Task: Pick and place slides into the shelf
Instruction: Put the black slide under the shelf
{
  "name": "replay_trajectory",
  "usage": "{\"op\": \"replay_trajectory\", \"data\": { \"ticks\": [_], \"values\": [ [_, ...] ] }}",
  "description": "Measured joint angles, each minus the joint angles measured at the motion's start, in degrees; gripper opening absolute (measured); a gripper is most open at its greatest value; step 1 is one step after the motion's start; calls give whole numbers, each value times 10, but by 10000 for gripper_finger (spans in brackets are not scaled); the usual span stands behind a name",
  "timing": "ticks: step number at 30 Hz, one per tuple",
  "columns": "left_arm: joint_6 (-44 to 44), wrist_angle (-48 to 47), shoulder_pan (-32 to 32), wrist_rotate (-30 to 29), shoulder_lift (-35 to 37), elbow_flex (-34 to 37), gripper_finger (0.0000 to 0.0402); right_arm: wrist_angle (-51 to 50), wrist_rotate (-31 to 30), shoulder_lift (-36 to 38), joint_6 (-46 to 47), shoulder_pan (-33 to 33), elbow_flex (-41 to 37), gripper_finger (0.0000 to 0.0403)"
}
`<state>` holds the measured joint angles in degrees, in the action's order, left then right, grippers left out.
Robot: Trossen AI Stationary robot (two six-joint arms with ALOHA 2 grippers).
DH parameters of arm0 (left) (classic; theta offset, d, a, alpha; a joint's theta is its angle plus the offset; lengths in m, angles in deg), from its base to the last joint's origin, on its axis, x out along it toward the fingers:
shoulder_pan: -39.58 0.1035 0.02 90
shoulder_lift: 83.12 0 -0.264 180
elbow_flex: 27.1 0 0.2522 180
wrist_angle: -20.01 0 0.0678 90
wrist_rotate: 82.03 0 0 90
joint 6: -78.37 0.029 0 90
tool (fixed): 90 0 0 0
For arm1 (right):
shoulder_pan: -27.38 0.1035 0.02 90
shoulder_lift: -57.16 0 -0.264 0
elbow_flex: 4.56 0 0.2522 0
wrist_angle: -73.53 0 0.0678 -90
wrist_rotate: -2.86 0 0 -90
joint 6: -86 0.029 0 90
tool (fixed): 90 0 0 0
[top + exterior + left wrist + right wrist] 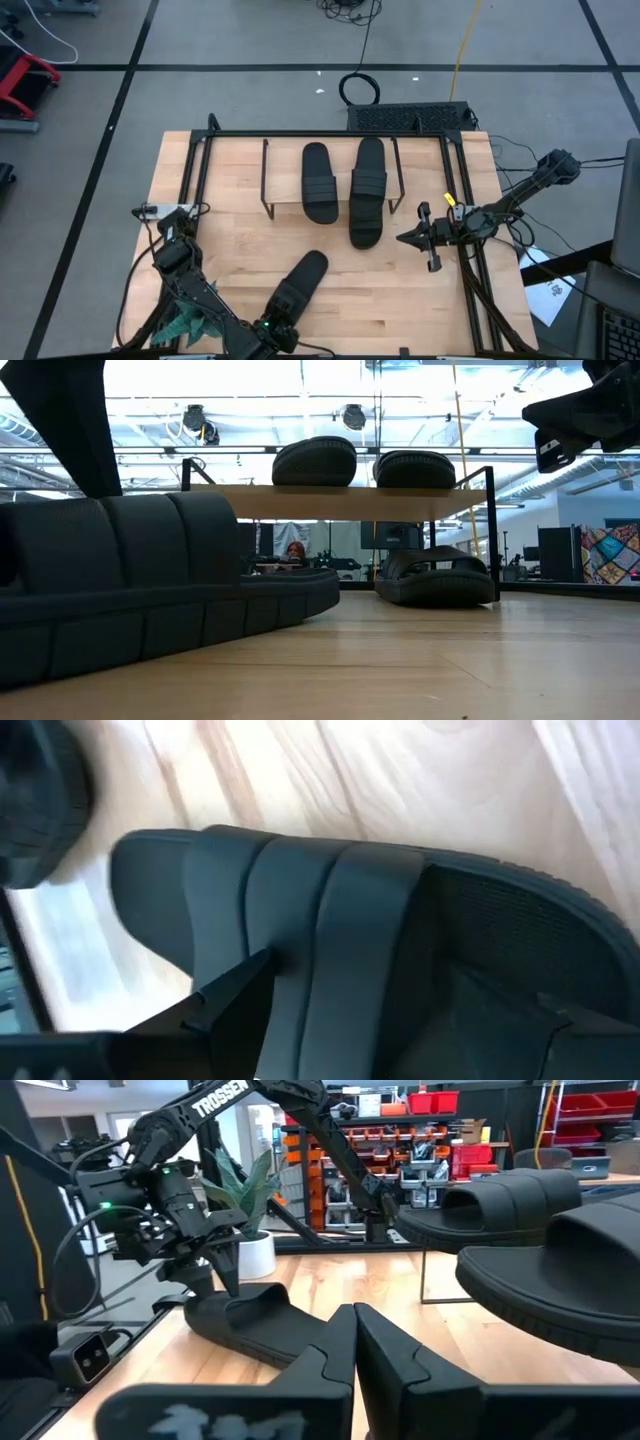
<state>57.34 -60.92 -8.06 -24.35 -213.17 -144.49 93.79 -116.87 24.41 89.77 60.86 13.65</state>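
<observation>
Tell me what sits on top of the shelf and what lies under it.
Two slides rest on the shelf top. One slide shows underneath; the rest is hidden.

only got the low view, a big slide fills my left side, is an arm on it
Observer: Yes, the left gripper is down on the near slide, at its end by the table's front edge.
Operator: where's the other arm
Observer: The right gripper is shut and empty, hovering just right of the shelf.
Operator: slide under the shelf, fully in?
Observer: No, the lower slide pokes out past the plank's front.
</observation>
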Motion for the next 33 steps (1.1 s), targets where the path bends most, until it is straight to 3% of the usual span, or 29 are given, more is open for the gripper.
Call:
{"op": "replay_trajectory", "data": {
  "ticks": [4, 7, 14, 15, 25, 33],
  "values": [
    [8, 2, 0, -22, 0, 0, 270, 0, 0, 0, -1, 0, 0, 0],
    [25, 0, -1, -30, -1, 0, 239, 0, 0, 0, -1, 0, 0, 0],
    [28, -1, 7, -20, 0, 0, 33, 0, 0, 0, -1, 0, 0, 0],
    [28, -1, 7, -18, 0, 0, 19, 0, 0, 0, -1, 0, 0, 0],
    [24, -56, 7, -46, -1, -19, 4, -2, 0, 0, -2, 0, 0, 0],
    [22, -122, 18, -103, -3, -106, 10, -15, 0, 0, -2, 0, 0, 0]
  ]
}}
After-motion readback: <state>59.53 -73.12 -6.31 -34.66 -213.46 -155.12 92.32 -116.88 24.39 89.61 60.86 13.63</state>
